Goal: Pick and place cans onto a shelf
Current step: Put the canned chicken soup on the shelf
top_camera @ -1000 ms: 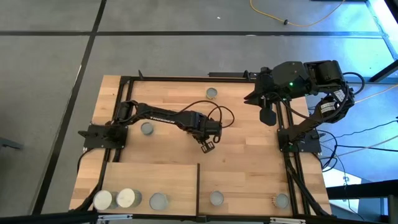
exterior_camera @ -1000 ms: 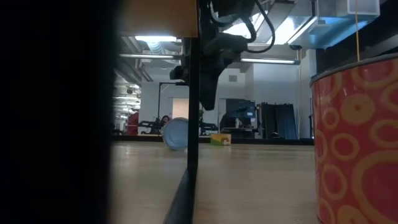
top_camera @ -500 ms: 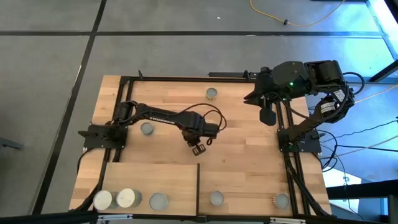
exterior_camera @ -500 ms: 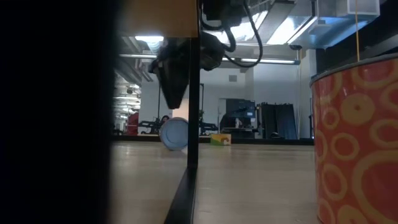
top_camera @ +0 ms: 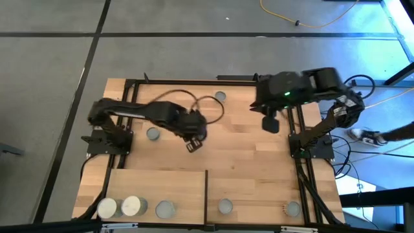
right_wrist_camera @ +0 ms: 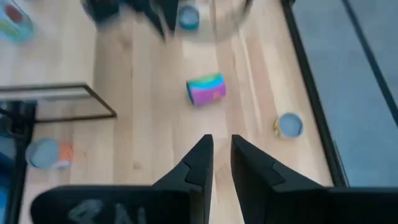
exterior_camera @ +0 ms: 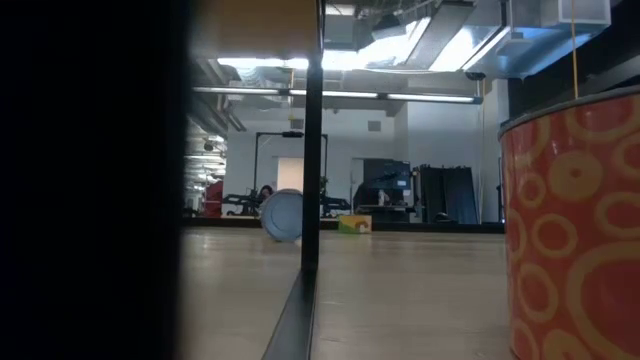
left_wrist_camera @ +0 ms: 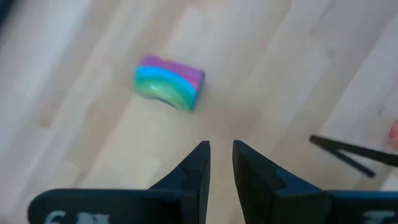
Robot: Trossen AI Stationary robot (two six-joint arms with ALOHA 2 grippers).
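The shelf [top_camera: 155, 188] lay at six o'clock with three cans [top_camera: 132, 206] along its front edge. The left gripper [top_camera: 193, 145] hovered mid-table, fingers narrowly apart and empty, probably hunting a can [top_camera: 152, 134] at nine o'clock. The right gripper [top_camera: 270, 122] was moving at three o'clock, also slightly parted, empty.

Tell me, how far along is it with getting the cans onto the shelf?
Done: three cans stand on the shelf. In hand: nothing. The left gripper hovers empty over the table, and the right gripper is moving at its right side. Left: at least four more cans on the table, including a left can and a far can.
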